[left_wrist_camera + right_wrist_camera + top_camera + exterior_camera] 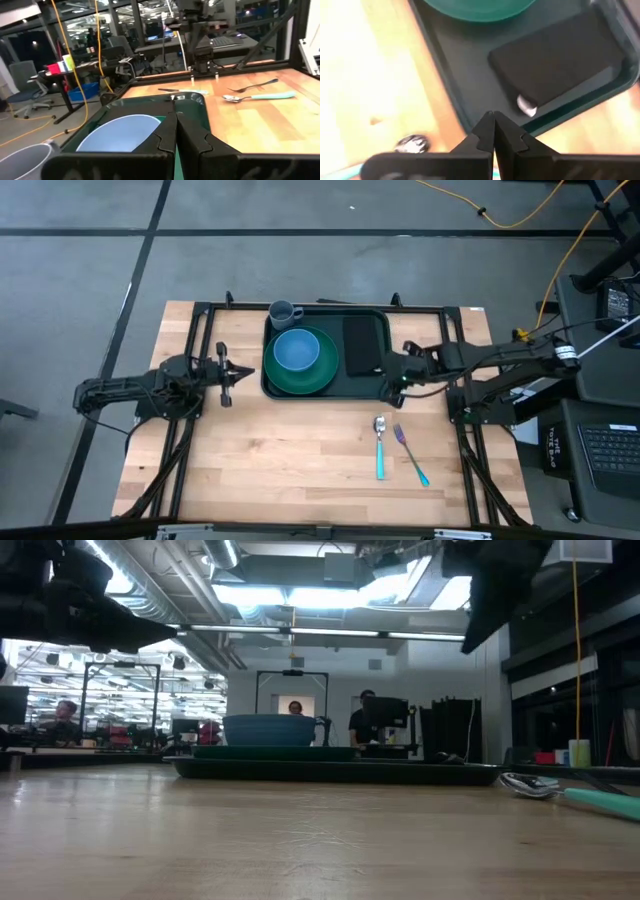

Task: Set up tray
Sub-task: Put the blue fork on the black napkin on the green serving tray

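right gripper (390, 378) hovers with fingers pressed together, empty, over the tray's (372, 390) near right corner, likely between fetches. on the tray: black napkin (361, 345), blue bowl (296, 350) nested in the green plate (325, 372), grey mug (283, 312) at its far left corner. tray sits by the table's far edge, centred. spoon (380, 446) and fork (410, 453) wait on bare wood (280, 450) near the right side, probably next. left gripper (235, 374), also closed, idles beside the tray's left rim. busy workshop behind.

Overhead ceiling lights (330, 595) glare brightly in the low view; arms there silhouetted. Right wrist view motion-blurred. Tabletop (300, 450) evenly lit, shadows soft.
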You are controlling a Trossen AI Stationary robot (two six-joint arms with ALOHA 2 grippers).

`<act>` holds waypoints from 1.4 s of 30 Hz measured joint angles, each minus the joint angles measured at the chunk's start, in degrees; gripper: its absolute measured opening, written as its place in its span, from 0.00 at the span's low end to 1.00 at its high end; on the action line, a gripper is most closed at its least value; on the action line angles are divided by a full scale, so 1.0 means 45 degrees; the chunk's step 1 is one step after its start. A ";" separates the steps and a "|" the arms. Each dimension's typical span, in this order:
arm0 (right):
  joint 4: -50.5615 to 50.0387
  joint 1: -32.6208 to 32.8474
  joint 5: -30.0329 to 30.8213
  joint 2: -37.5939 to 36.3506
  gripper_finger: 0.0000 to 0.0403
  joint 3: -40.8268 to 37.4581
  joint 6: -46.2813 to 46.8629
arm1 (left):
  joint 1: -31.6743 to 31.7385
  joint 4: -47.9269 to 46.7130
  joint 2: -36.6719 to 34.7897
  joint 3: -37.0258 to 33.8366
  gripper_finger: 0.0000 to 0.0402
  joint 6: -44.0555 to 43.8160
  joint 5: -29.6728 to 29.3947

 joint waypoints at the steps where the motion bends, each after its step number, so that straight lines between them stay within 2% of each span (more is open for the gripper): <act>1: -0.0104 0.0222 0.0000 -0.0047 0.02 0.0000 0.0358 | 0.0075 0.0000 0.0039 0.0000 0.01 0.0077 0.0000; 10: -0.2072 0.1929 -0.0063 0.0218 0.02 0.0010 0.4388 | 0.0463 0.0000 0.0039 0.0000 0.01 0.0107 -0.0054; 16: -0.2265 0.3529 -0.0142 0.0947 0.02 0.0010 0.6618 | 0.0463 0.0005 0.0039 0.0000 0.01 0.0378 -0.0117; 21: -0.2474 0.4683 -0.0717 0.1818 0.02 0.0482 0.8794 | 0.0463 0.0005 0.0039 0.0000 0.01 0.0412 -0.0117; 30: -0.3782 0.6159 -0.1116 0.3334 0.02 0.2124 1.0946 | 0.0453 0.0009 0.0039 0.0000 0.01 0.0417 -0.0117; 36: -0.3831 0.6893 -0.1830 0.3560 0.02 0.2158 1.2387 | 0.0453 0.0009 0.0039 0.0000 0.01 0.0417 -0.0115; 42: -0.3909 0.7593 -0.1814 0.3560 0.02 0.2142 1.3908 | 0.0453 0.0048 0.0039 0.0000 0.01 0.0422 -0.0247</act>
